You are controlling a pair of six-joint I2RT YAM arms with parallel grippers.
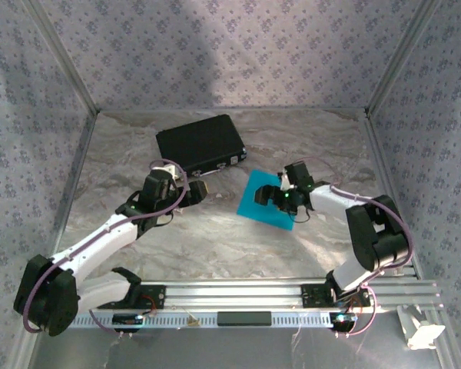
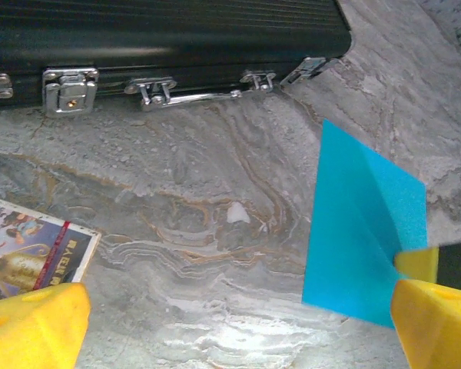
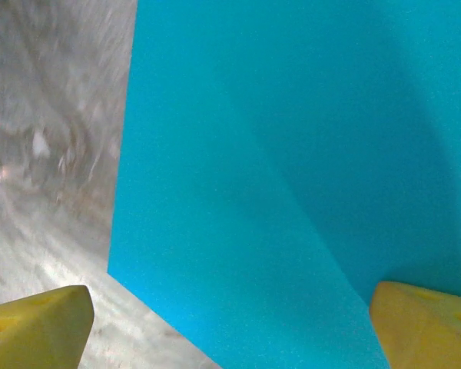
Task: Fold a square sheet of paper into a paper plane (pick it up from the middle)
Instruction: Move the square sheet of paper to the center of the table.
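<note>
Left tool (image 2: 234, 330): jaws at full spread, nothing btwn them, hanging well above the grey marbled tabletop (image 1: 215, 246) a bit left of centre. Just by one of its fingers you've got the small printed card with a white border (image 2: 31, 250). Past it, toward the far edge, sits the black ribbed hard case with chrome latches (image 1: 200, 142).

Right of centre lies the square sheet of thin bright cyan-blue paper (image 1: 253, 209), flat-ish w/ a diagonal shadow across it. Its far corner is near the case but apart from it. Right tool (image 3: 230, 327) sits directly over the sheet, jaws wide, gripping nothing. In its wrist view one finger is over paper, the other over bare tabletop beside the sheet's edge.

Risks, as I judge them:
- Close like that and you'll likely catch an edge, not the middle. The sheet could skid or buckle, since thin paper on a slick top gives the pads little to bite.
- Press down too hard and you'll add stray creases that spoil later folds.
- Left tool is close to the sheet's left edge. Bring both in at once and the fingers could clash or tear the paper.

Count: 1 sheet, 1 case, 1 card, 2 tools. Folding hasn't begun, by the look of that uncreased sheet.
</note>
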